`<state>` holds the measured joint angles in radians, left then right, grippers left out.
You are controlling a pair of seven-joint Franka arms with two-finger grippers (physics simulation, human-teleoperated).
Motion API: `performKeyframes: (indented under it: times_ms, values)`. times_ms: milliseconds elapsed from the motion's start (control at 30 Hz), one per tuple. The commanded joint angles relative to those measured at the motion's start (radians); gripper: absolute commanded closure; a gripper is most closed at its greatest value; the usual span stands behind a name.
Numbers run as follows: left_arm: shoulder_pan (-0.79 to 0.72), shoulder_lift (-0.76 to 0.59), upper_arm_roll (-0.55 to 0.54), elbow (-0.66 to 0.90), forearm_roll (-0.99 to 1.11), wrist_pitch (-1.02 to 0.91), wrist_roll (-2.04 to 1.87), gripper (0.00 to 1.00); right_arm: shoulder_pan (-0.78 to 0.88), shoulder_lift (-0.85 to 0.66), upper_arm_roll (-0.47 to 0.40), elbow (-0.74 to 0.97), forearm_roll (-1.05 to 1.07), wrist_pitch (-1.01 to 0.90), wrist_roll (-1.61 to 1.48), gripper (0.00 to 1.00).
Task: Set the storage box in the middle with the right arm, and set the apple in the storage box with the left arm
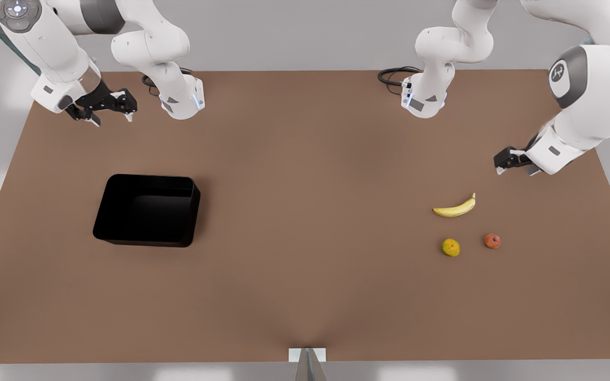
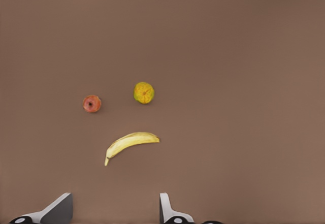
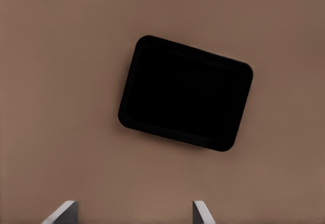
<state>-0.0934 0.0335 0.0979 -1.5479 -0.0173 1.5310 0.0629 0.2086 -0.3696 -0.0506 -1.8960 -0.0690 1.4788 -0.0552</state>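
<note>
1. The left end effector (image 1: 511,161) is seen at the front view's right, held above the brown desk (image 1: 305,159) with its two fingers spread wide and nothing between them; its fingertips (image 2: 61,208) are seen in the left wrist view.
2. The right end effector (image 1: 111,108) is seen at the front view's left, raised above the desk's far edge, its fingers set wide apart and empty.
3. The glossy black rectangular open-top storage box (image 1: 147,210) is placed on the desk at the front view's left, well apart from the fruits; it is viewed from above, slightly turned, in the right wrist view (image 3: 185,93).
4. The small round red-orange apple (image 1: 492,241) is found on the desk at the front view's right, near the lumpy yellow-green round fruit (image 1: 450,247).
5. The curved yellow banana (image 1: 455,207) is laid near both, on the side toward the left end effector.
6. In the left wrist view the apple (image 2: 92,103), the yellow-green fruit (image 2: 144,92) and the banana (image 2: 131,144) are shown apart from one another.
</note>
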Motion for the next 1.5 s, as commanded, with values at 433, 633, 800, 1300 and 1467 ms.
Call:
performKeyframes:
  times_ms: [433,633,800,1300,1467]
  values:
    - [0.173,0.304,0.094,-0.083,-0.605,0.109,-0.88,0.0,-0.282,0.376,-0.037,-0.077,0.021,0.261,-0.014,0.0]
    - [0.273,0.52,0.157,-0.181,-0.96,0.235,-0.87,0.0,-0.439,0.486,-0.037,-0.213,0.023,0.523,-0.1,0.0]
    - [0.417,0.661,0.154,-0.023,-1.055,0.181,-0.844,0.0,-0.471,0.584,-0.037,-0.212,0.043,0.604,-0.1,0.0]
    - [0.466,0.898,0.125,-0.034,-1.34,0.149,-0.676,0.0,-0.571,0.718,-0.032,-0.287,0.121,0.798,-0.218,0.0]
    - [0.478,0.908,0.115,-0.04,-1.389,0.147,-0.664,0.0,-0.574,0.767,-0.029,-0.288,0.152,0.808,-0.282,0.0]
